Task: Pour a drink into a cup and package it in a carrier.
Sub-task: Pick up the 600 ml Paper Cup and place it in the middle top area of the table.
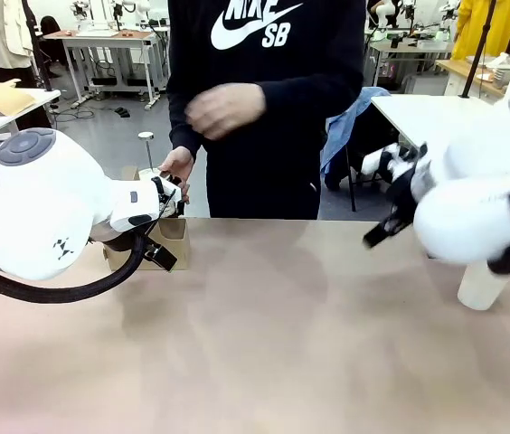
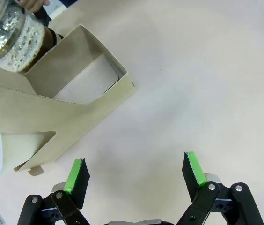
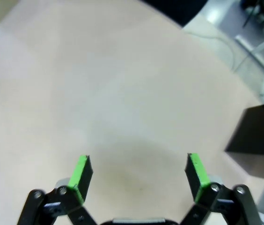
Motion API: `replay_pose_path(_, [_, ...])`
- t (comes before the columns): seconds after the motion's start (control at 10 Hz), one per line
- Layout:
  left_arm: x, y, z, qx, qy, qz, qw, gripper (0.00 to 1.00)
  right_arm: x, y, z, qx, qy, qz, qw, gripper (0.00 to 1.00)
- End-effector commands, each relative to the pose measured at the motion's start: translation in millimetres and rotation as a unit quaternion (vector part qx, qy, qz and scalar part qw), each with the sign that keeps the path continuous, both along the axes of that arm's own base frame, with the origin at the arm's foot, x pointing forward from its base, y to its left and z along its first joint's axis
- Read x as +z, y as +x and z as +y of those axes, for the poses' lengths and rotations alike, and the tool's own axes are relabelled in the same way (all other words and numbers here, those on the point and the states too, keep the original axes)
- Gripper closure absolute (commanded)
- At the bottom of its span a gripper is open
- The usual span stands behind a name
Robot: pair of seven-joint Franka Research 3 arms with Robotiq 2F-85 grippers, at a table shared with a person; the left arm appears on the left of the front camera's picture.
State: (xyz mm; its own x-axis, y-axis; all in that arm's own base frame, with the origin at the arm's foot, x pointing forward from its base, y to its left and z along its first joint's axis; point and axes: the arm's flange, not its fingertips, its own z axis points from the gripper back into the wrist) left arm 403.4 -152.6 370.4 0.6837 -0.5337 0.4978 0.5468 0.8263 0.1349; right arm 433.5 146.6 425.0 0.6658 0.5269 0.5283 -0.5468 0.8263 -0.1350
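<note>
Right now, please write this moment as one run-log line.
left gripper: open, empty | right gripper: open, empty | carrier: on table | press jug: beside carrier

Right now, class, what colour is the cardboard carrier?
Light brown; the carrier shows best in the left wrist view.

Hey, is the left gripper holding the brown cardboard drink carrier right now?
No: the left gripper stands open over bare table, and the brown cardboard drink carrier lies apart from its green pads.
</note>
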Motion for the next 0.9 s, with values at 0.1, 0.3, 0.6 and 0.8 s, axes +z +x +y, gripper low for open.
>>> replay_pose_path(0.1, [0.0, 0.1, 0.4, 0.0, 0.0, 0.0, 1.0, 0.0, 83.6, 53.0, -75.6, 0.044, 0.07, 0.021, 0.996, 0.0])
replay_pose_path(0.3, [0.0, 0.1, 0.4, 0.0, 0.0, 0.0, 1.0, 0.0, 107.9, 51.6, -155.8, 0.136, 0.135, -0.001, 0.982, 0.0])
replay_pose_path(0.6, [0.0, 0.1, 0.4, 0.0, 0.0, 0.0, 1.0, 0.0, 77.5, 19.5, -296.5, 0.214, 0.255, -0.089, 0.939, 0.0])
replay_pose_path(0.8, [0.0, 0.1, 0.4, 0.0, 0.0, 0.0, 1.0, 0.0, 21.6, 10.8, -358.8, 0.219, 0.336, -0.125, 0.907, 0.0])
